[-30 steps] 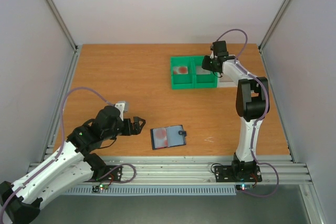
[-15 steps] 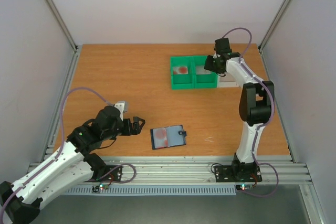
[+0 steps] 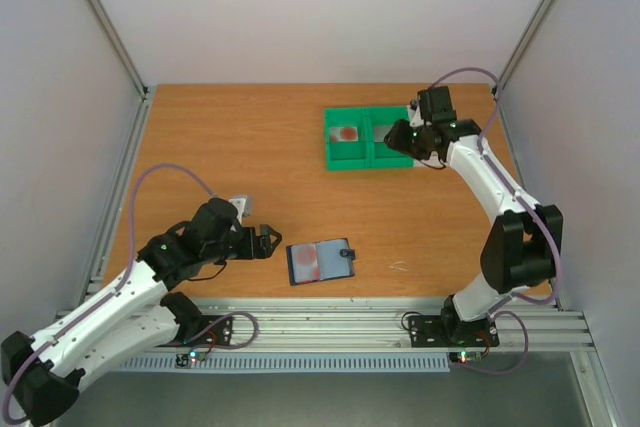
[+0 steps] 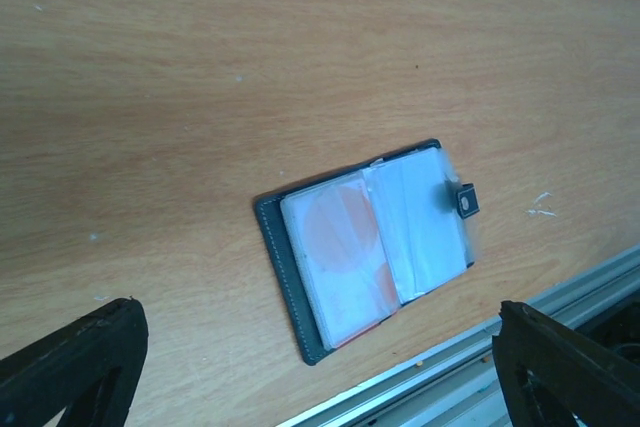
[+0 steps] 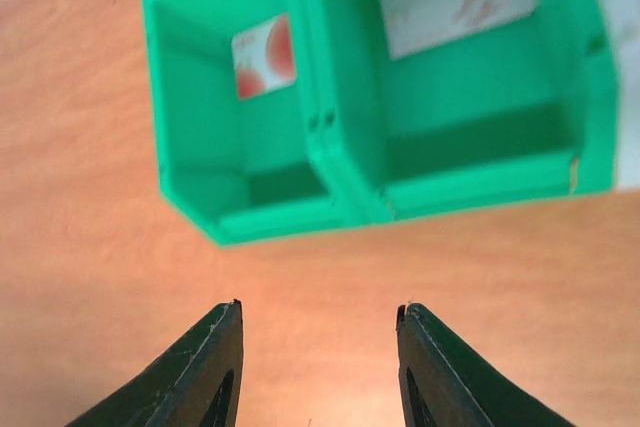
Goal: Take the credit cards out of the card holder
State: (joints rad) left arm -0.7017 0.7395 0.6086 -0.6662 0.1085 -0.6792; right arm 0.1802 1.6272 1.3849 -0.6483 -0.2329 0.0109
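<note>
Left gripper, jaws spread wide and empty, sits at 9 o'clock of the card holder. The holder lies open and flat, its long axis 9-to-3 and its tab toward 3. A red credit card shows in its 9 o'clock pocket. The table edge runs near at 6. Right gripper, half-open and empty, hovers by the green bins.
</note>
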